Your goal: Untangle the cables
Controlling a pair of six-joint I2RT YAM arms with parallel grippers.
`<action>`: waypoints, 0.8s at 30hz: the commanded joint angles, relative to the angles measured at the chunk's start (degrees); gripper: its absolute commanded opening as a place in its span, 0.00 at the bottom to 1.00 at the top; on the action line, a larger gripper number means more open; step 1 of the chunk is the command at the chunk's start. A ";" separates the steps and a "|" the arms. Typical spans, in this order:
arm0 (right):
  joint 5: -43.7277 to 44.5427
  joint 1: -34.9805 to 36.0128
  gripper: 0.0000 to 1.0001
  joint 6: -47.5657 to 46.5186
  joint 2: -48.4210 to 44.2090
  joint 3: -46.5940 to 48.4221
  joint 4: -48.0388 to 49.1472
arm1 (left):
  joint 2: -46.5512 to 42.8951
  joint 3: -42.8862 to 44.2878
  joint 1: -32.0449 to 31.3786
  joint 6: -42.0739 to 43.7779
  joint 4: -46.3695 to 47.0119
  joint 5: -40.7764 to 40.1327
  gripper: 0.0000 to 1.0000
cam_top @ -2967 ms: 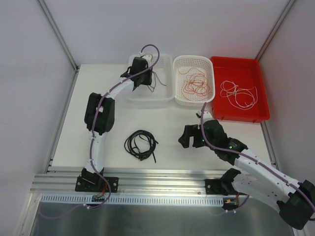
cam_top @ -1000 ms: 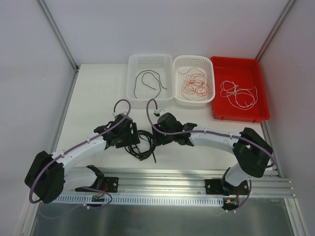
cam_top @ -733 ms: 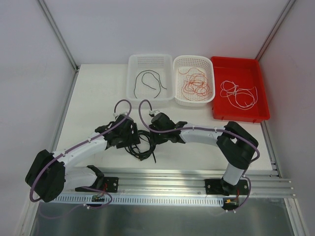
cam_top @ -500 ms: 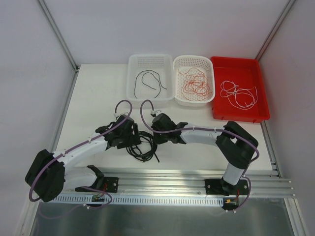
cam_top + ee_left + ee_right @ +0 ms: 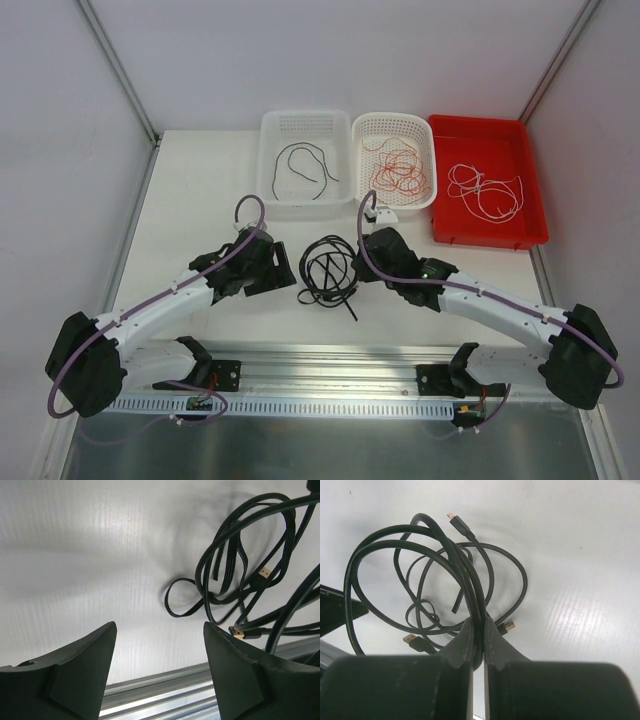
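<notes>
Right wrist view: right gripper (image 5: 478,640) clenching black cable bundle (image 5: 435,575), strands pinched between closed fingers, gold-tipped plugs showing. Left wrist view: left gripper (image 5: 159,630) standing released, jaws wide, black cable bundle lying at 2 o'clock, not touching fingers. Top external view alone showing black cable bundle mid-table (image 5: 200,200) between both grippers, orange cables (image 5: 400,172) sitting in basket (image 5: 392,118) at 1 o'clock from it.

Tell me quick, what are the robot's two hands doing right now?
Left gripper: open, holding nothing.
Right gripper: shut on the black cables.
</notes>
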 commanded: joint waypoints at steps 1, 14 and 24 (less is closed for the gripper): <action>5.96 0.13 0.01 0.39 -2.65 -1.02 -2.12 | -2.15 3.64 -1.53 -1.21 0.35 1.68 0.71; 3.42 0.13 0.01 1.88 -4.85 -2.87 -1.16 | -1.19 7.77 -5.92 -2.70 1.84 -0.07 0.67; 0.26 0.13 0.01 3.11 -5.73 -4.18 1.30 | 10.57 13.31 -10.06 -2.61 4.40 -2.45 0.45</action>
